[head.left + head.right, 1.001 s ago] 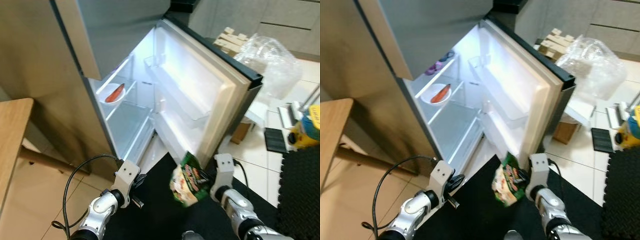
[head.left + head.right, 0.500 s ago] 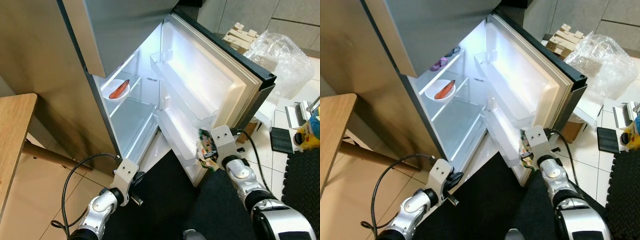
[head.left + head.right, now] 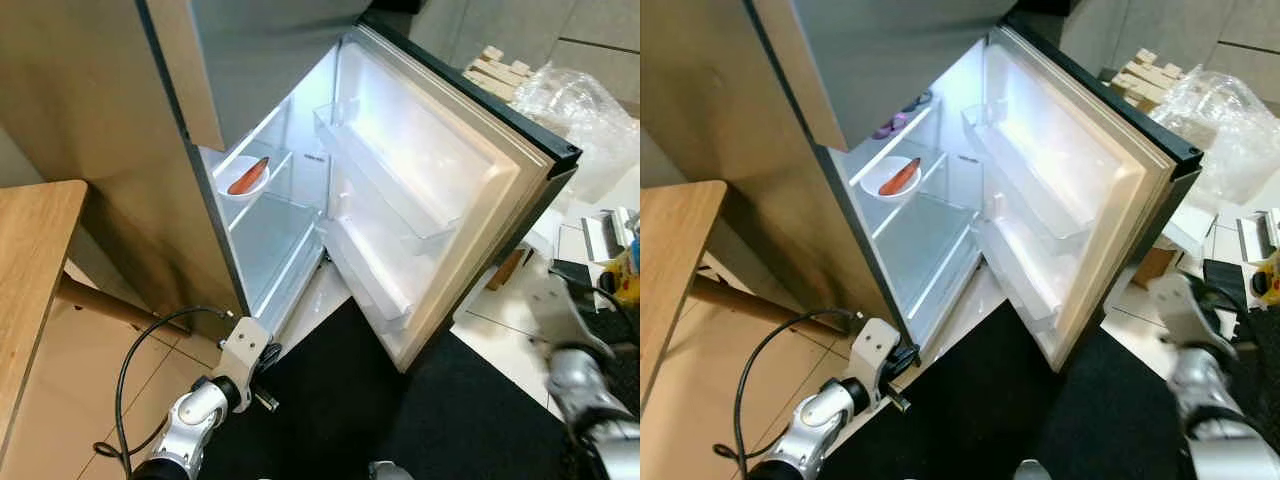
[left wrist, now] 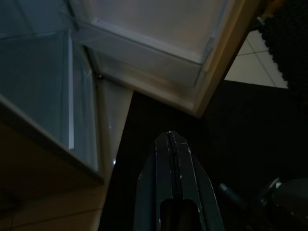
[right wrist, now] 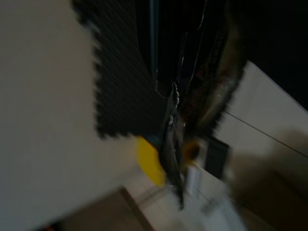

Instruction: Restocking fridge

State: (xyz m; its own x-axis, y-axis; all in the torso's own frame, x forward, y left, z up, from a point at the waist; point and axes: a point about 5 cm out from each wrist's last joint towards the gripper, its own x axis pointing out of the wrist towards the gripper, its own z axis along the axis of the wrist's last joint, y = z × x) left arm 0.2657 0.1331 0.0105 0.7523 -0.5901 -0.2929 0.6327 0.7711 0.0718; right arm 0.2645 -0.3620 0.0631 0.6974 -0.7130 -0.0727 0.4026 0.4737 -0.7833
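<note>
The left gripper (image 4: 169,135) has its two black fingers pressed together on nothing; in the head view it hangs low at 7 o'clock, over the edge of the black mat (image 3: 400,420), pointing toward the foot of the fridge (image 3: 120,130). The fridge fills 12 o'clock, and its open door (image 3: 450,190) swings out toward 2 o'clock with two bare door shelves (image 3: 385,185). A wooden table (image 3: 25,280) sits at 9 o'clock. At 4 o'clock the right arm (image 3: 580,385) is blurred beyond the door's outer edge. In its wrist view the right gripper (image 5: 174,178) is a dark smear beside a crumpled packet (image 5: 219,77); whether it grips the packet cannot be told. Inside the fridge, at 11 o'clock, a white plate (image 3: 232,190) carries an orange-red piece of food (image 3: 250,174).
</note>
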